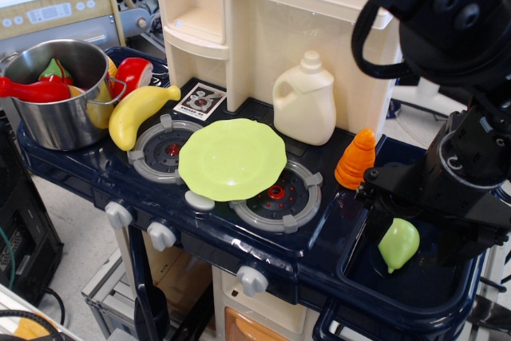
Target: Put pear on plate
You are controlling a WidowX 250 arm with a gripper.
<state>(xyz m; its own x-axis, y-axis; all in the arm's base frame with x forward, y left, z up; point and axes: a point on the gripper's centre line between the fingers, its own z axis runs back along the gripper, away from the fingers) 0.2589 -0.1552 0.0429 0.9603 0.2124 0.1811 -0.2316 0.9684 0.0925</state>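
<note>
The light green pear (398,243) lies in the dark blue sink basin (415,297) at the right end of the toy kitchen. My black gripper (418,233) hangs above the basin with its fingers open over the pear. The yellow-green scalloped plate (231,158) lies on the stove top, across the two grey burners, well to the left of the gripper.
An orange toy carrot (356,159) stands between plate and sink. A cream detergent bottle (305,101) stands behind the plate. A yellow banana (136,113) and a steel pot (60,97) holding toys are at the left. Cream shelving (263,5) rises behind.
</note>
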